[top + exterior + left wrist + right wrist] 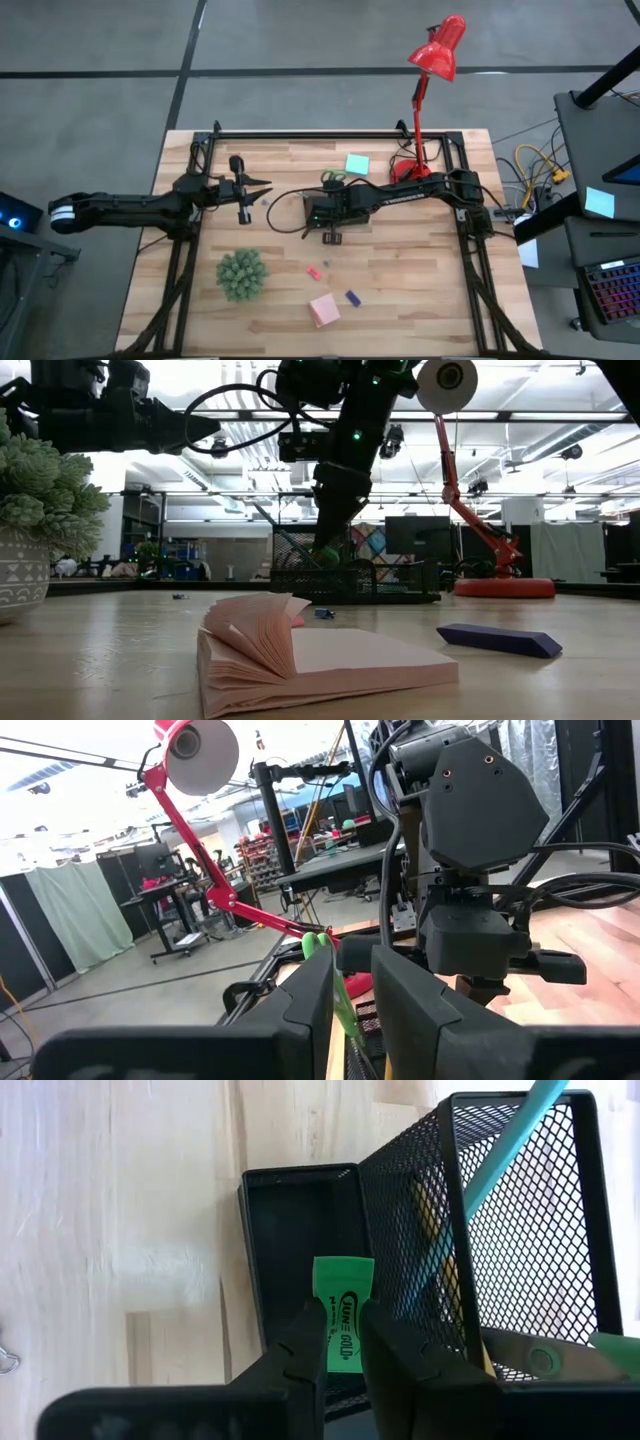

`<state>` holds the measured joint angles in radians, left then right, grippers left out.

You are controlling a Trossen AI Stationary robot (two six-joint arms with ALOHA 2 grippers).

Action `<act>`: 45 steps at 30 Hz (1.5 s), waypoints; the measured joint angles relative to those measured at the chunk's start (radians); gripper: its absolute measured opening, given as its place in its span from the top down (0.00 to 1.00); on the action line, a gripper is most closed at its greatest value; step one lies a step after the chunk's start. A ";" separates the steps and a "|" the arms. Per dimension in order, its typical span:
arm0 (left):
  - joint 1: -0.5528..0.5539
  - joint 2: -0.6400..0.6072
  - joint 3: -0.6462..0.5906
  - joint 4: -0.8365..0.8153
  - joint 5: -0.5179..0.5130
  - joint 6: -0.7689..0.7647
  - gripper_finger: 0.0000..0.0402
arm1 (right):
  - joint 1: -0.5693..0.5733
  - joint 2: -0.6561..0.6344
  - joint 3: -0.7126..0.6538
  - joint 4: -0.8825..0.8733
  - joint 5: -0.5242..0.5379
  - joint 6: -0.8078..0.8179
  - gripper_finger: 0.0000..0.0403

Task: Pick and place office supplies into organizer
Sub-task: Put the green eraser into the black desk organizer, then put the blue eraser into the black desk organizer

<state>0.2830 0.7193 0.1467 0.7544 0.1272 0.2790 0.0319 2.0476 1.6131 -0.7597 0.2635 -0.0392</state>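
Right gripper (338,1342): clamped a green eraser (343,1312) above the organizer (290,1250) tray. Left gripper (262,193): idle, apparently empty, fingers nearly together.

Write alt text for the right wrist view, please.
The right gripper pinches a green eraser above the low open tray of a black mesh organizer. The taller mesh cup beside it holds a teal pen, all on a wooden table.
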 joint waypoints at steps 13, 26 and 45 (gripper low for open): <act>0.000 0.000 0.000 0.000 0.000 0.000 0.85 | 0.000 0.000 0.000 0.002 0.000 -0.007 0.81; 0.000 0.000 0.000 0.000 0.000 0.000 0.85 | 0.000 0.000 0.000 0.008 0.000 0.012 0.75; 0.000 0.000 0.000 -0.001 0.000 0.019 0.85 | 0.001 0.000 0.057 0.010 -0.005 0.136 0.74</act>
<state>0.2829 0.7193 0.1463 0.7536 0.1272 0.2982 0.0326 2.0476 1.6701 -0.7494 0.2584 0.0965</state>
